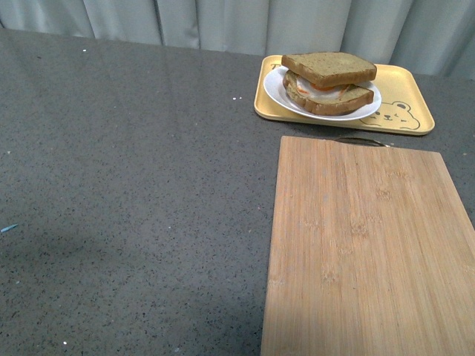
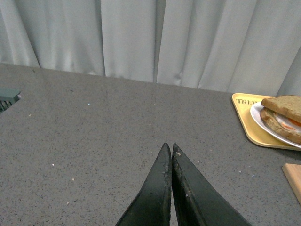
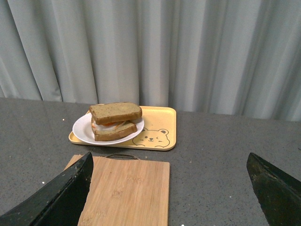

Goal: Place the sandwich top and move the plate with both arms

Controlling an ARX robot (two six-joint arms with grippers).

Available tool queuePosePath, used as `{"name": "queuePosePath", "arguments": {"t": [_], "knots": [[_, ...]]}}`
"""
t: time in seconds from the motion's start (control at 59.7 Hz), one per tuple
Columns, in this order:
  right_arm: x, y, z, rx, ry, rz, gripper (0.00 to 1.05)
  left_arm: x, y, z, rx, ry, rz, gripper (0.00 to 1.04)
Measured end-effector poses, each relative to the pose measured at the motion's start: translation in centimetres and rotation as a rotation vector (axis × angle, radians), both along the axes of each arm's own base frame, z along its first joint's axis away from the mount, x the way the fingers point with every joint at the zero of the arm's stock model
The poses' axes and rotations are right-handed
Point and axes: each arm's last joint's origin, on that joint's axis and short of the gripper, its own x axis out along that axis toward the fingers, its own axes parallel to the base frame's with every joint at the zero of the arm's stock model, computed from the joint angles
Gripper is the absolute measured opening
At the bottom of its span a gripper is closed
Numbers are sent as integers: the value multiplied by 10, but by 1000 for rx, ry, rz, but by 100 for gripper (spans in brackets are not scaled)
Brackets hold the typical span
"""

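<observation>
Fingers: my left gripper (image 2: pixel 171 153) is pressed closed and empty; my right gripper (image 3: pixel 169 188) gapes wide. Upper right of the front view, the sandwich top (image 1: pixel 329 68) already caps the sandwich on the plate (image 1: pixel 276 95), inside the yellow tray (image 1: pixel 410 89). I'd take opposite rims, lifting level together.

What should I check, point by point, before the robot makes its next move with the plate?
1. Sandwich top rests on the egg and lower slice, a bit offset: ok.
2. Plate is already on the yellow tray, its rim just inside the tray's near edge: ok, though whether the tray is its goal I cannot tell.
3. Left gripper is shut, holding nothing, over bare table: not ok for grasping the plate.
4. Right gripper is open wide and empty, facing the plate across the cutting board: ok.
5. Cutting board surface is bare: ok.
6. Both arms are out of the front view, so their poses: cannot tell.
</observation>
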Motion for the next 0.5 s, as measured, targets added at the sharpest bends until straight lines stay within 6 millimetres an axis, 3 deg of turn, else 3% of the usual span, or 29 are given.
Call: {"name": "queuePosePath", "arguments": {"t": [0.268, 0.502], "knots": [[0, 0, 0, 0, 0, 0, 95, -30, 16, 1, 1, -2, 7, 4], [0, 0, 0, 0, 0, 0, 95, -48, 17, 2, 1, -4, 5, 4]]}}
